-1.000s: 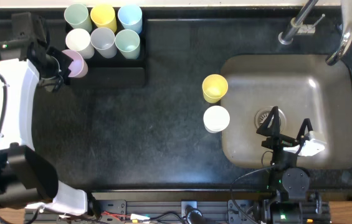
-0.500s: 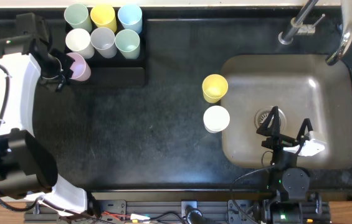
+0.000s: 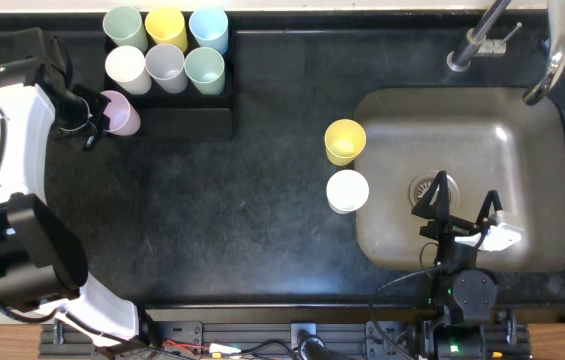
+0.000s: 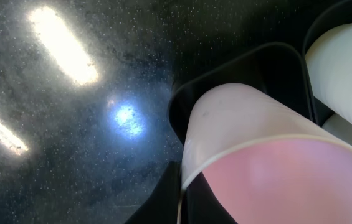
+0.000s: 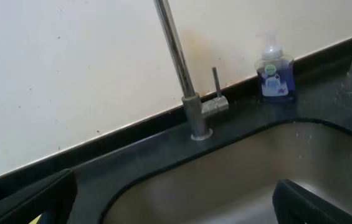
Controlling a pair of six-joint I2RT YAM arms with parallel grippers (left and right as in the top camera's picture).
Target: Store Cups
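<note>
1. Left gripper [image 3: 93, 112] pinches the pink cup [image 3: 122, 113] at its rim, cup held upright
2. Pink cup sits at the left end of the black rack [image 3: 198, 122], over an open front-row slot; whether it touches the rack I can't tell
3. Six cups fill the rack's back slots
4. Yellow cup [image 3: 344, 141] and white cup [image 3: 347, 190] stand on the counter, just beside the sink [image 3: 527, 190]
5. Right gripper [image 3: 459, 206] hangs over the sink, fingers spread, holding nothing

A kitchen: a black speckled stone worktop [image 3: 242, 220] with a sunken steel sink [image 3: 392, 130] at three o'clock, a chrome tap [image 3: 482, 35] at one o'clock, and a blue soap pump bottle [image 5: 274, 73] nearby.
</note>
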